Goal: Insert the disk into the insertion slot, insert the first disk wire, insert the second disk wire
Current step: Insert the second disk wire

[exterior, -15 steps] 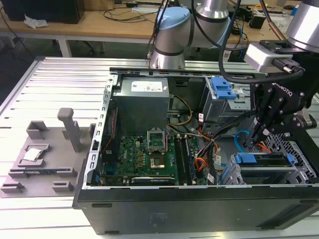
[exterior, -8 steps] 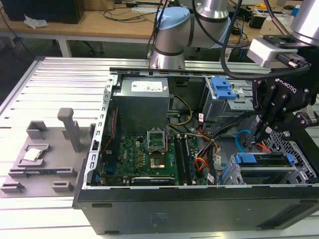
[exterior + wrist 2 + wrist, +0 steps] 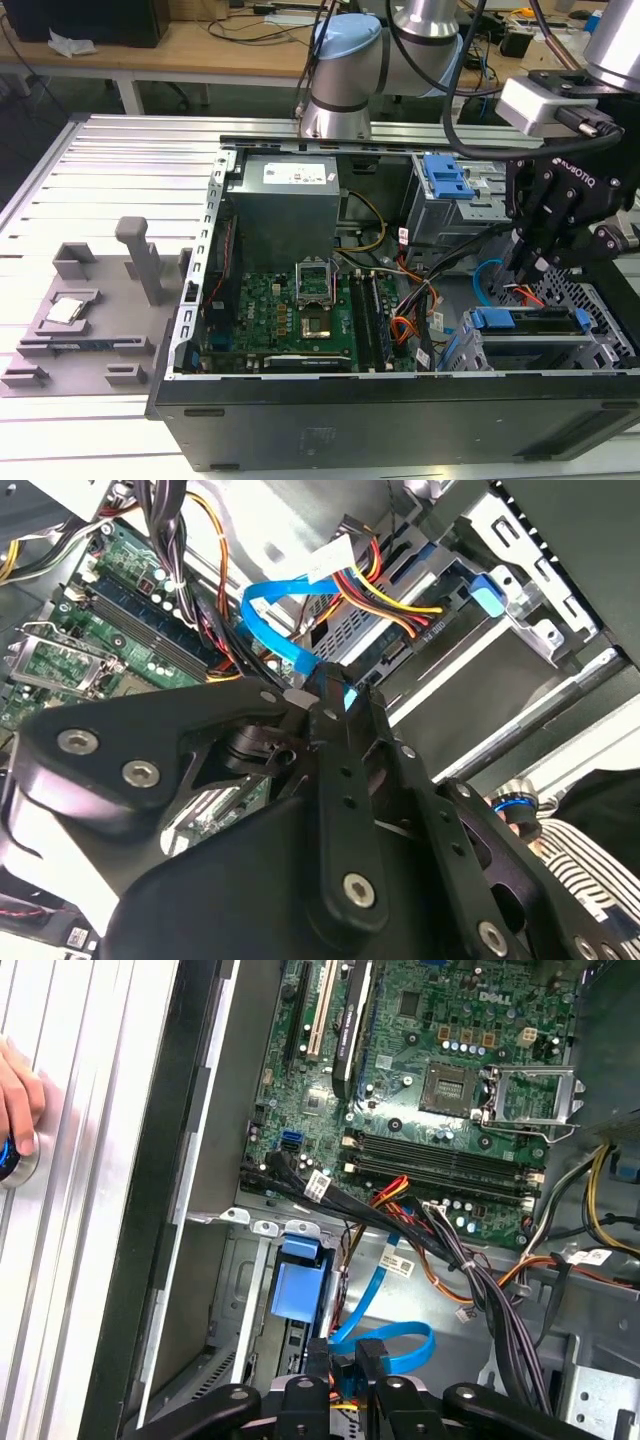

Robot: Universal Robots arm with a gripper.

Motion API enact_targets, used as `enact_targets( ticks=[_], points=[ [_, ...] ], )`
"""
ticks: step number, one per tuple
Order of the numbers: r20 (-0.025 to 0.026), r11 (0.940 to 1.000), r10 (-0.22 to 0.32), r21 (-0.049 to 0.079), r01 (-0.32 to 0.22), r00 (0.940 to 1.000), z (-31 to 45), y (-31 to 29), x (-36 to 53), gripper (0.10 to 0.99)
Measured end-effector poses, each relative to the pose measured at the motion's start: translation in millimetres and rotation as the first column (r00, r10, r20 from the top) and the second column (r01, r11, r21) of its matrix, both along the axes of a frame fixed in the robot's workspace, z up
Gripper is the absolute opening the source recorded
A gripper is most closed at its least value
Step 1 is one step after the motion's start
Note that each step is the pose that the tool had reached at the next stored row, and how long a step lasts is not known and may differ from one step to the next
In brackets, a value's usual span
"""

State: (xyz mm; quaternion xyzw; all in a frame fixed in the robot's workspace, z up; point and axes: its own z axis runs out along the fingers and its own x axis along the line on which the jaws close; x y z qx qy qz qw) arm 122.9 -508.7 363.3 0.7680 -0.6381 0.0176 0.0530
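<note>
**Slotted aluminium bench, two loads**

Ribbed silver bench top [image 3: 120, 170]. Directly on it, towards the exterior view's right, an open black computer case [image 3: 400, 420]. Just beside that, on the exterior view's left, a grey moulded fixture [image 3: 95, 345] holding a small silver square part [image 3: 66, 311].

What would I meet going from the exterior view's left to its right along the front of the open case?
Grey fixture tray → green motherboard → orange-and-black wire bundle → the disk in its blue caddy, sitting in the insertion slot.
</note>
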Motion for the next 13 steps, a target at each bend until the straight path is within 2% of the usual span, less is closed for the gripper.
enact_targets(
  ticks=[6,7,8,13],
  points=[
    [-0.0001,1.0,0.0,-0.001,0.0,1.0,-1.2,0.0,0.0,0.235],
    [0.0,1.0,0.0,-0.001,0.0,1.0,-1.2,0.0,0.0,0.173],
    [-0.0001,1.0,0.0,-0.001,0.0,1.0,-1.2,0.0,0.0,0.161],
    [0.0,1.0,0.0,0.0,0.0,1.0,-1.5,-0.9,0.0,0.161]
  ],
)
